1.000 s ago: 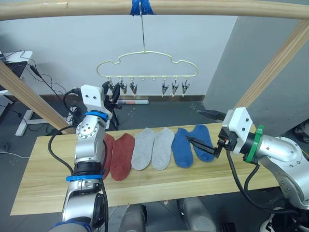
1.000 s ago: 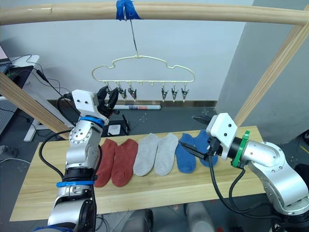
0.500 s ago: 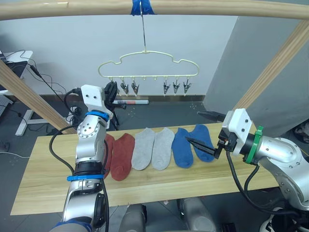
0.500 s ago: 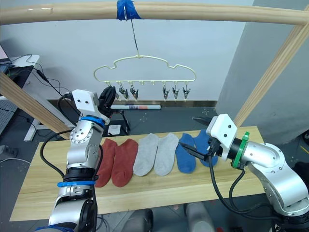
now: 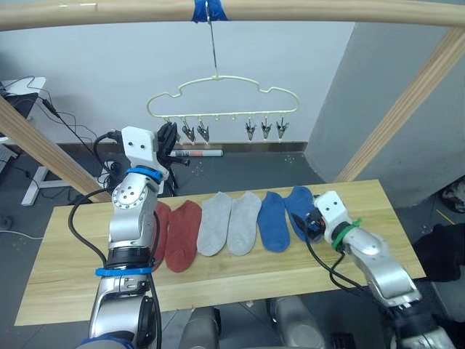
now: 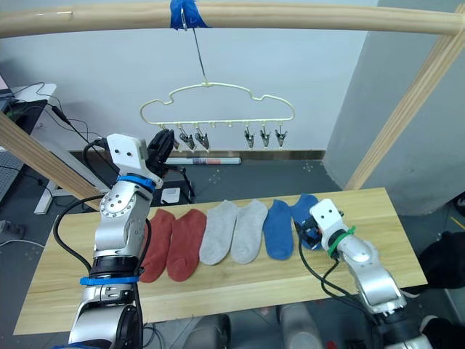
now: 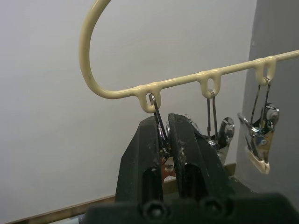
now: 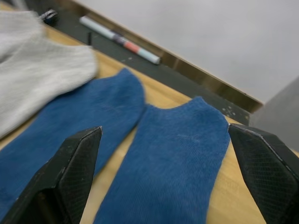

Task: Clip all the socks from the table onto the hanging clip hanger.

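While six socks lie side by side in a row across the middle of the table [image 5: 58, 269], none is clipped up yet. From left to right there are two rust-red socks [image 5: 183, 234], two light grey socks [image 5: 229, 222] and two royal blue socks [image 5: 274, 220], with neighbours touching or slightly overlapping and the toes pointing toward the near edge. They look soft, thin and limp, so each should weigh almost nothing, fold or droop once lifted, and give no resistance to a pinch; the cuff or an outer edge seems the best place to take hold, leaving a free end of fabric for a clip. The right gripper [image 8: 159, 154] sits low over the rightmost blue sock [image 8: 168, 163], its two black fingers [image 8: 74, 168] spread wide apart on either side of the fabric, not yet closed on it. The left gripper [image 7: 167, 140] is raised at the far left end of the cream clip hanger [image 5: 221, 98], its fingers pressed together on the leftmost clip [image 7: 159, 122]. That hanger hangs by a wire hook from a wooden pole [image 5: 290, 11] marked with blue tape [image 5: 207, 9]. Six metal clips can be counted along its lower bar, three toward the left and three toward the right, all empty.
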{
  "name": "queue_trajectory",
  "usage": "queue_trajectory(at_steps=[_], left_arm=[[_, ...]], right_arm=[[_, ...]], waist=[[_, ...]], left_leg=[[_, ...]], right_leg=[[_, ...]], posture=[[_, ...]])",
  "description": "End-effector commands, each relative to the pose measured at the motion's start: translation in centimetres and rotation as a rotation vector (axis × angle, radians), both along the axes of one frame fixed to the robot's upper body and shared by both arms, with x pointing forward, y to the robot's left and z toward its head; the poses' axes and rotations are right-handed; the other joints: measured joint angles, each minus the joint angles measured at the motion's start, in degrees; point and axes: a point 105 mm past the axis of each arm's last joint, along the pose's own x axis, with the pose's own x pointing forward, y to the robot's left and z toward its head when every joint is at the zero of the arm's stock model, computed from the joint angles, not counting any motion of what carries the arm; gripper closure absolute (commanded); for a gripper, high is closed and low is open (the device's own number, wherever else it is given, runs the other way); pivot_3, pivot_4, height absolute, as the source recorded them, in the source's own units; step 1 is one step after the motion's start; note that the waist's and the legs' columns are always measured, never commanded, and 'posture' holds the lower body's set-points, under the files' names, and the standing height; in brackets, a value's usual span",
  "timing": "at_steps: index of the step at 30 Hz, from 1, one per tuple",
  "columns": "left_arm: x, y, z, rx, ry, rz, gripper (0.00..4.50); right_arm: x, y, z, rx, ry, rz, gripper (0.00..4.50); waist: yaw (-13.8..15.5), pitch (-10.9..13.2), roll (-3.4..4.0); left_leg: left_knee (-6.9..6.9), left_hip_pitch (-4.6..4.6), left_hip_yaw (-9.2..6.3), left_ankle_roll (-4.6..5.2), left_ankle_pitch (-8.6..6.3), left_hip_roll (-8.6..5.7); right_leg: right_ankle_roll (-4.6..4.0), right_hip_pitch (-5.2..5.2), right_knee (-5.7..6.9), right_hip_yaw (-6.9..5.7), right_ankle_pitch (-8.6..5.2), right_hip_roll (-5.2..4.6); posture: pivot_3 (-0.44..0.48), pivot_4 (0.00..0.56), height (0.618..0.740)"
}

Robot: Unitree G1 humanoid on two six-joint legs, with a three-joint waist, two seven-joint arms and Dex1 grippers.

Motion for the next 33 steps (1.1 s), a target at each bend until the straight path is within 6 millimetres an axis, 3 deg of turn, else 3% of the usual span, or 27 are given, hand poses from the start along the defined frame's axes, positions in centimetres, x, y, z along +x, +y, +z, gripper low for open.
queue_trajectory(at_steps=[1,6,12,15,20,26,33], left_arm=[[-0.6,-0.2,1.7,0.029,-0.054,-0.017,4.49],[-0.7,-0.1,1.7,0.037,-0.044,-0.024,4.49],[-1.0,-0.2,1.7,0.047,-0.029,-0.046,4.49],[-1.1,-0.2,1.6,0.053,-0.018,-0.057,4.50],[-1.3,-0.1,1.5,0.062,-0.004,-0.070,4.50],[-1.4,0.0,1.4,0.067,0.008,-0.081,4.50],[-1.5,0.2,1.3,0.069,0.017,-0.083,4.50]], right_arm=[[1.9,-0.5,0.8,0.026,-0.077,-0.060,0.00],[3.8,-0.4,-1.0,0.079,-0.001,-0.117,0.00],[3.8,-0.4,-4.0,0.138,0.172,-0.173,0.00],[3.4,-0.6,-5.1,0.126,0.228,-0.188,0.60],[2.7,-0.8,-6.2,0.106,0.271,-0.201,2.34],[2.4,-0.3,-5.9,0.134,0.263,-0.183,4.43],[1.9,0.2,-4.4,0.176,0.220,-0.143,4.49]], waist=[[0.03,0.09,0.08],[0.06,0.17,0.16],[0.15,0.22,0.24],[0.14,0.27,0.32],[0.14,0.27,0.32],[0.15,0.27,0.32],[0.15,0.28,0.33]], left_leg=[[0.00,0.00,-0.01,0.00,0.00,0.01],[-0.02,-0.07,-0.03,0.00,0.00,0.00],[-0.04,-0.11,-0.06,0.00,-0.01,-0.01],[-0.04,-0.12,-0.05,0.01,-0.01,-0.05],[-0.03,-0.10,-0.08,0.01,-0.01,-0.04],[-0.01,-0.08,-0.08,0.00,0.00,-0.04],[-0.03,-0.10,-0.08,0.00,-0.01,-0.04]], right_leg=[[-0.01,-0.01,0.00,-0.01,0.00,0.00],[-0.03,-0.05,0.00,-0.02,0.02,-0.01],[-0.04,-0.08,0.00,-0.04,0.02,-0.03],[-0.04,-0.08,0.00,-0.02,0.02,-0.07],[-0.03,-0.07,0.04,-0.06,0.02,-0.05],[-0.02,-0.06,0.05,-0.05,0.02,-0.05],[-0.02,-0.07,0.03,-0.04,0.02,-0.05]], posture=[[-0.221,0.267,0.740],[-0.213,0.271,0.740],[-0.199,0.279,0.740],[-0.195,0.281,0.740],[-0.187,0.286,0.740],[-0.187,0.283,0.740],[-0.191,0.276,0.740]])
